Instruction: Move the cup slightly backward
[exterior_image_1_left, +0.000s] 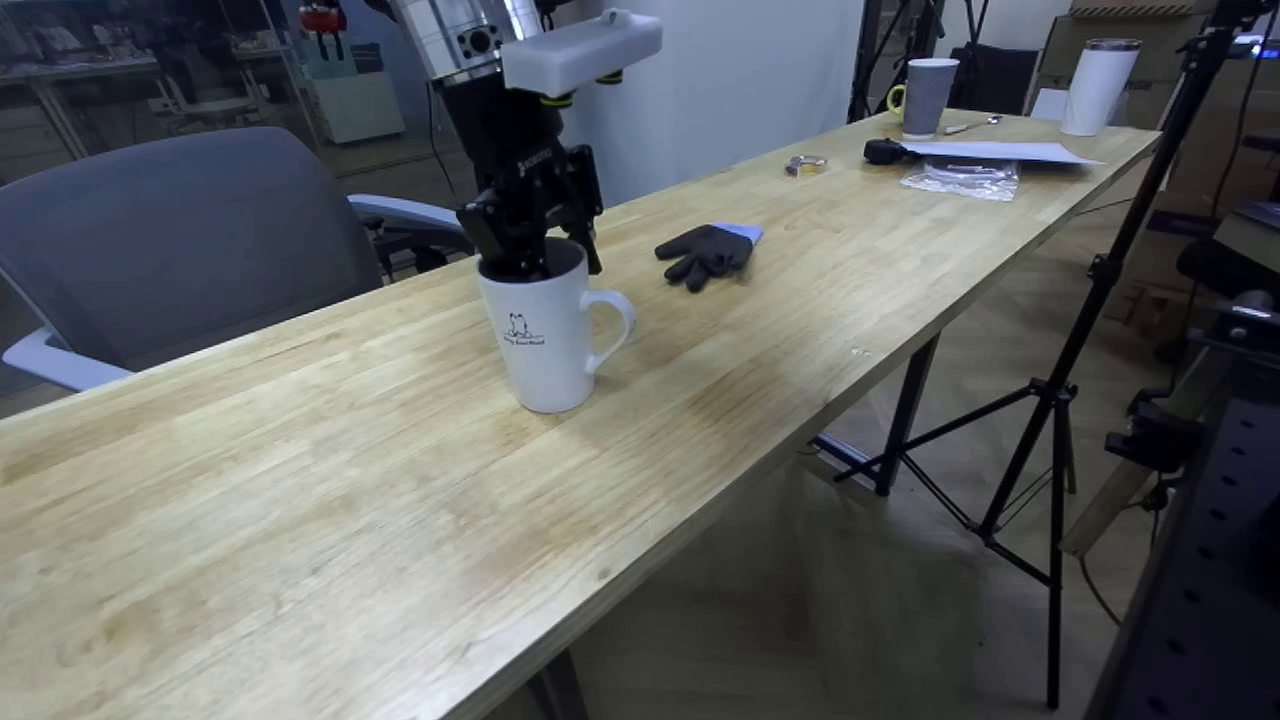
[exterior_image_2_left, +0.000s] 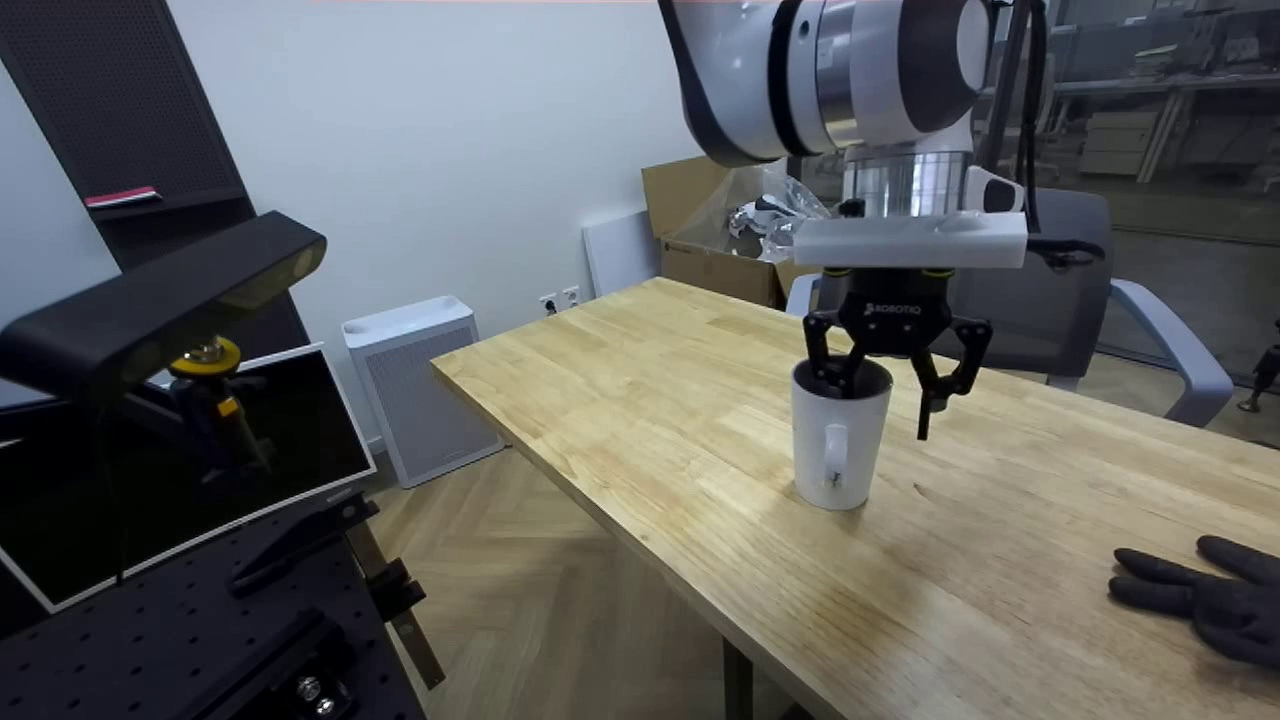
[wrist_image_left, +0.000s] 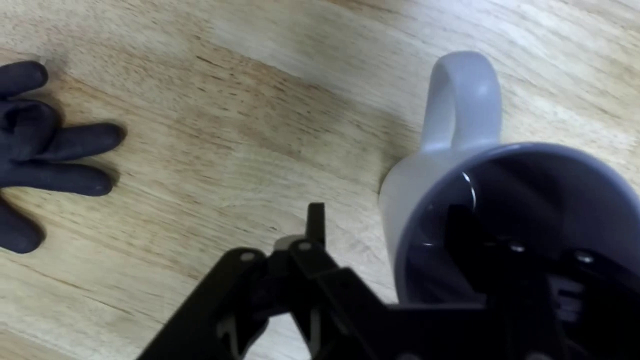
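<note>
The cup, a white mug (exterior_image_1_left: 545, 350) with a looped handle and dark interior, stands upright on the wooden table; it also shows in an exterior view (exterior_image_2_left: 865, 445) and in the wrist view (wrist_image_left: 402, 200). My gripper (exterior_image_1_left: 566, 262) points down over the mug's rim. In an exterior view, the gripper (exterior_image_2_left: 882, 408) has one finger inside the mug and the other outside. In the wrist view, the gripper (wrist_image_left: 386, 207) is open around one side of the wall, with gaps on both sides. The inner fingertip is dark against the interior.
A dark glove (exterior_image_1_left: 715, 252) lies on the wooden table (exterior_image_1_left: 330, 480) near the mug. Farther along stand a grey cup (exterior_image_1_left: 928, 100) and a white tumbler (exterior_image_1_left: 1098, 90), with papers and a plastic bag. A grey chair (exterior_image_1_left: 190, 250) stands against one long edge.
</note>
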